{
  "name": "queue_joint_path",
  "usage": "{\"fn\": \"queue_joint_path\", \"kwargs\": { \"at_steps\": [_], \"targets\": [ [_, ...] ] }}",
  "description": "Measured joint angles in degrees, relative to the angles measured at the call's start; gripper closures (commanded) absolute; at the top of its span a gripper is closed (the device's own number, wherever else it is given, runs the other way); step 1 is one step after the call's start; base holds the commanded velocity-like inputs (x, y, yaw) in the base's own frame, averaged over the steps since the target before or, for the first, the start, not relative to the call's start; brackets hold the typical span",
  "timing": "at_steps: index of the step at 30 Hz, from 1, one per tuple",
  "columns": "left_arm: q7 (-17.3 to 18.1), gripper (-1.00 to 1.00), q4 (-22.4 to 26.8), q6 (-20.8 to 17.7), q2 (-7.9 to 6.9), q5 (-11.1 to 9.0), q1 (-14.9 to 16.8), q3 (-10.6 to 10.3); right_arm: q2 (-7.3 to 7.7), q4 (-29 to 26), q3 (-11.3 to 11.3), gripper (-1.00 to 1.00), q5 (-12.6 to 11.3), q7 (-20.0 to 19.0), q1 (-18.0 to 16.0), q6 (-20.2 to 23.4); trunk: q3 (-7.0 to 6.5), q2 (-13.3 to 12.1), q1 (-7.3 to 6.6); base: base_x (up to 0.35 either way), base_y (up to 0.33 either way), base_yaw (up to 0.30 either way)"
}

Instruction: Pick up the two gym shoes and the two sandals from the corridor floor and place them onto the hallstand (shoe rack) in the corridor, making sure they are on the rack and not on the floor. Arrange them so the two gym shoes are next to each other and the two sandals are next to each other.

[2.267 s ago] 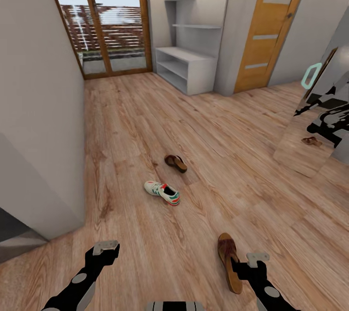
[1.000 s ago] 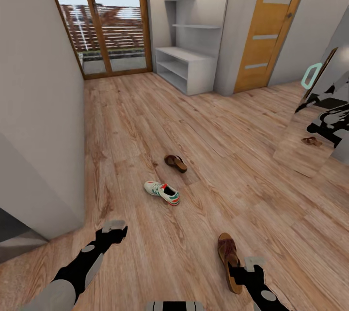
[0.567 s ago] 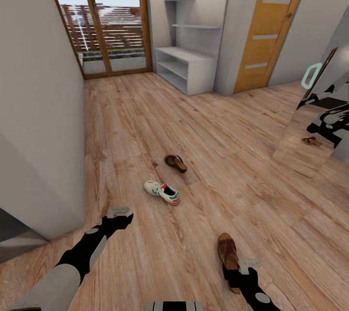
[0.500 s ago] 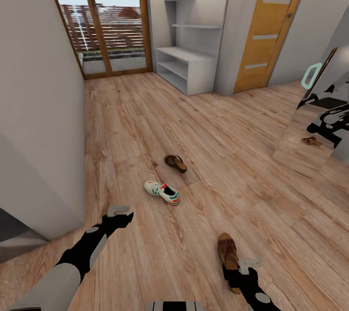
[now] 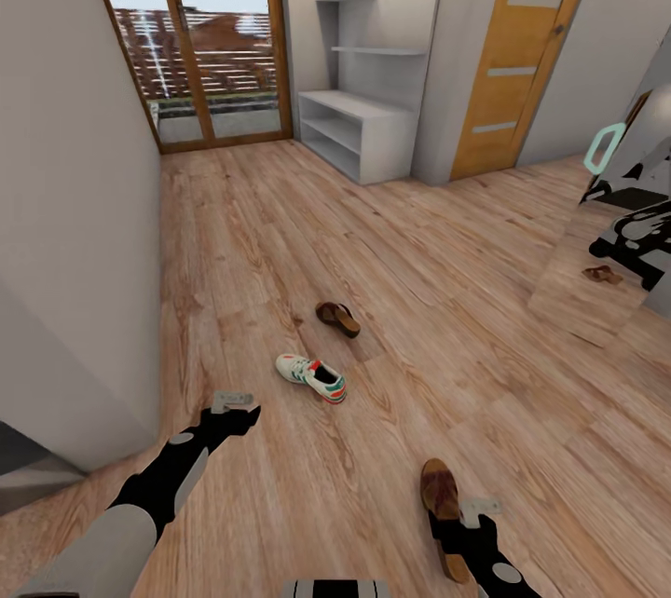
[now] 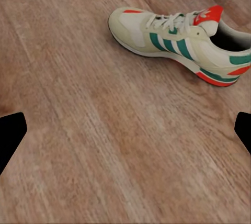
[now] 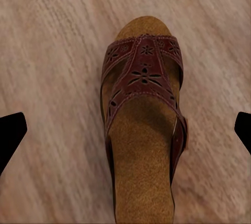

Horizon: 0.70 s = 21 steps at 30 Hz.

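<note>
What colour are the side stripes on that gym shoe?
Green, on the white gym shoe; clearest in the left wrist view.

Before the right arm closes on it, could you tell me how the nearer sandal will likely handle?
The sandal looks flat with a thick tan footbed, so probably stiff and unlikely to roll. Its wide perforated strap may flex if pinched. The right end effector hangs open directly above it.

Arms: black links with grey segments and round grey joint caps; left gripper [image 5: 235, 406] and right gripper [image 5: 473, 509] black.
</note>
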State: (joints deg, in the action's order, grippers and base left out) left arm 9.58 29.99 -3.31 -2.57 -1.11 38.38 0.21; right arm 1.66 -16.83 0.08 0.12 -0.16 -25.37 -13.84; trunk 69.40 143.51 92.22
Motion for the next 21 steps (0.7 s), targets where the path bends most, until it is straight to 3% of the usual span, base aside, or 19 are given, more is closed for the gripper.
{"fn": "queue_joint_path", "kwargs": {
  "at_steps": [12, 21],
  "targets": [
    [1.69, -1.00, 0.29, 0.02, -0.24, 0.00, 0.20, -1.05, -0.05, 0.00, 0.00, -1.00, -0.04, 0.19, 0.00, -0.12, 0.02, 0.00, 0.01, 0.008, 0.000, 0.000],
    [2.40, -1.00, 1.68, -2.19, 0.12, -0.03, 1.56, -1.25, 0.04, -0.14, -0.14, -1.00, -0.11, 0.45, 0.00, -0.13, 2.64, 0.12, 0.24, 0.000, 0.000, 0.000]
  ]
}}
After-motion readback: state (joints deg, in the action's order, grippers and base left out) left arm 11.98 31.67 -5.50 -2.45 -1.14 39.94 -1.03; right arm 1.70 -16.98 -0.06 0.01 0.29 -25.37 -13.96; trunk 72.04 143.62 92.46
